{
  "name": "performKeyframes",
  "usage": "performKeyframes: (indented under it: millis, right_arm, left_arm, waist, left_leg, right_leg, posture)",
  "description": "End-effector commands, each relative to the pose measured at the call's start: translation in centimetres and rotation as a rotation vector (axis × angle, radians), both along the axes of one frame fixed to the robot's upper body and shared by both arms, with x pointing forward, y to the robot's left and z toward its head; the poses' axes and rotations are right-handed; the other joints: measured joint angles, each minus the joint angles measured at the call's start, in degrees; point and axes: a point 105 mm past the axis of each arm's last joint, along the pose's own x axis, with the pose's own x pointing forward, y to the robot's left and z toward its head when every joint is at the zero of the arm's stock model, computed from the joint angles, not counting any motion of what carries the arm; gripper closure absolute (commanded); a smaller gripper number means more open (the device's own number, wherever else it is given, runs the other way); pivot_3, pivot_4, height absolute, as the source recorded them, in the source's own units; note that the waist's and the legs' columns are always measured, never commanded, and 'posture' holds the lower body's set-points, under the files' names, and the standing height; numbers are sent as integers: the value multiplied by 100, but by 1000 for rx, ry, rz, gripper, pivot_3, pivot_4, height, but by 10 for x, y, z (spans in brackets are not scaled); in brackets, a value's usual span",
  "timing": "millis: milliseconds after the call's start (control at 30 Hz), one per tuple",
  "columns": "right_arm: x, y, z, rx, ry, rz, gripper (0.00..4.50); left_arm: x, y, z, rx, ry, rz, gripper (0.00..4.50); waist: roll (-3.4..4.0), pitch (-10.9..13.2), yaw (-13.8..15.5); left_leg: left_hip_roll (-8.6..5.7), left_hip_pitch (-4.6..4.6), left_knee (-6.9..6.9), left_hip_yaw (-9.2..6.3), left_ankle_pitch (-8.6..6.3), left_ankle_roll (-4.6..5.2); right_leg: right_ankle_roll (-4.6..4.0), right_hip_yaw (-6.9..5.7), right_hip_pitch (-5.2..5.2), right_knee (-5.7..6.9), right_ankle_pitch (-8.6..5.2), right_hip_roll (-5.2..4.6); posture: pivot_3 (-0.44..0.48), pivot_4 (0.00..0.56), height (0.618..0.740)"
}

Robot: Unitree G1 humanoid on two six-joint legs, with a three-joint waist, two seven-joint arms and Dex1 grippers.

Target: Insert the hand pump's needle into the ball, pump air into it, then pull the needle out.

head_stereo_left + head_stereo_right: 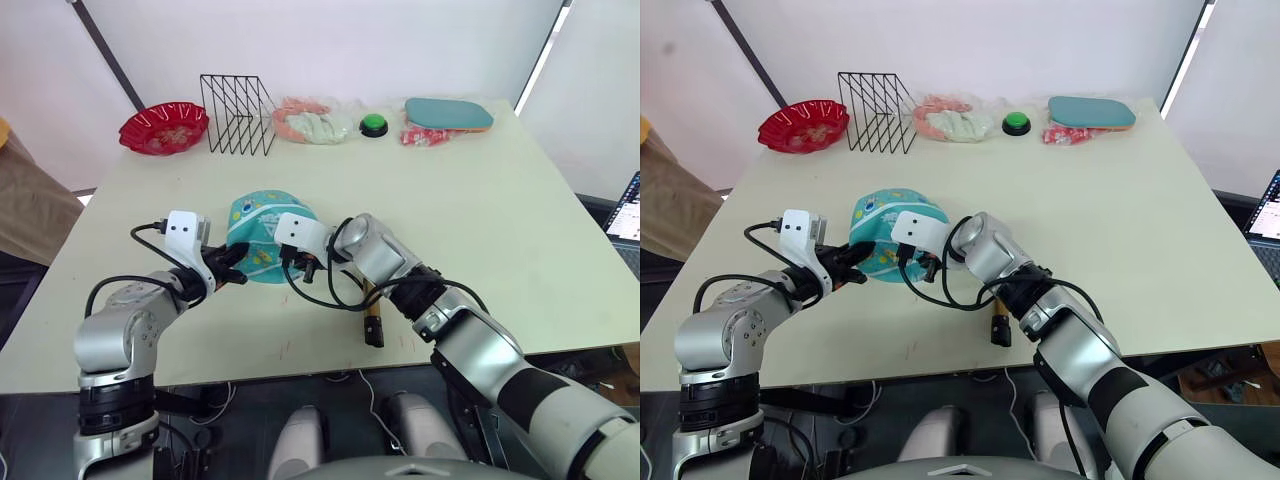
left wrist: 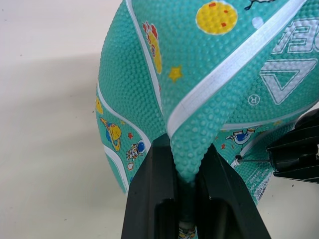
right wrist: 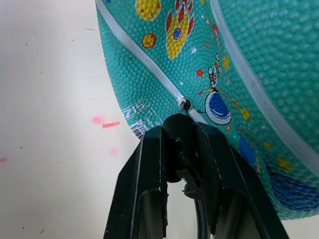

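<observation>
Pinching a soft fold of the ball on the counter, my left gripper steadies it. My right gripper is closed on the needle fitting, tip right at the valve.

Bright even daylight, soft shadows, sharp focus, mild glare

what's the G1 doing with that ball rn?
It's setting up to inflate the limp teal ball on the table. The left claw pinches a fold of the ball's skin. The right claw holds the black fitting with the needle at the valve hole; how far in it is can't be told. The pump lies under the right arm.
</observation>
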Motion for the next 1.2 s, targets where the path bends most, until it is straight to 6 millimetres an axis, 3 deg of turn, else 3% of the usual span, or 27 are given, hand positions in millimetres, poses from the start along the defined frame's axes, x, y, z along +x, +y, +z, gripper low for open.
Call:
performKeyframes:
  millis: [33, 467, 867, 900, 933, 967, 1000, 1133, 1200]
  right_arm:
    - [-60, 66, 24, 172, 54, 251, 4181]
    - [-43, 42, 38, 160, 42, 181, 4181]
    - [-43, 36, 39, 159, 33, 177, 4181]
    - [-43, 35, 39, 157, 29, 177, 3151]
    - [-41, 34, 40, 154, 14, 173, 2815]
    - [-39, 32, 41, 154, -3, 165, 2171]
    - [-37, 30, 42, 153, -15, 159, 1889]
    - [-29, 18, 46, 148, -51, 150, 1719]
    - [-27, 10, 49, 152, -53, 145, 1719]
  left_arm:
    - [-2, -39, -23, -57, 89, -141, 4500]
    - [-2, -34, -24, -40, 77, -137, 4500]
    - [0, -36, -23, -40, 74, -138, 4500]
    - [-1, -36, -23, -39, 75, -138, 4500]
    - [-1, -35, -23, -37, 75, -136, 4500]
    - [-1, -35, -23, -36, 75, -135, 4500]
    - [-1, -34, -23, -35, 76, -134, 4500]
    - [-1, -32, -24, -26, 78, -127, 4500]
    - [0, -32, -24, -24, 78, -127, 4500]
  waist:
    - [-1, 2, 6]
    - [8, 36, 90]
    - [12, 61, 104]
    - [15, 70, 108]
    - [38, 92, 143]
    - [50, 99, 190]
    - [53, 101, 215]
    - [45, 102, 302]
    - [45, 103, 303]
  left_leg:
    - [-1, 0, -3, -1, 0, 0]
    - [-2, -14, -13, 0, 3, -2]
    - [-2, -18, -21, 3, 6, -5]
    - [-2, -18, -21, 3, 6, -5]
    - [-2, -18, -21, 3, 6, -5]
    - [-12, -34, -21, 5, 8, -4]
    - [-26, -48, -22, 3, 22, -21]
    - [-43, -130, -24, -26, 82, -120]
    - [-67, -143, -24, -30, 83, -120]
  right_leg:
    - [0, 0, -2, 0, 0, 0]
    - [0, -1, -26, 0, 0, 0]
    - [-7, -3, -27, -6, -4, -2]
    - [-7, -3, -27, -6, -4, -2]
    - [-7, -3, -27, -6, -4, -2]
    - [-7, -15, -28, -7, -4, 4]
    - [-6, -23, -33, -7, -5, 0]
    - [-1, -55, -66, -33, -3, -12]
    - [37, -56, -65, -54, 11, -39]
  posture:
    - [0, 150, 740]
    - [0, 150, 740]
    - [0, 150, 740]
    - [0, 150, 740]
    - [0, 150, 740]
    - [0, 150, 740]
    - [0, 150, 740]
    - [0, 150, 740]
    - [0, 150, 740]
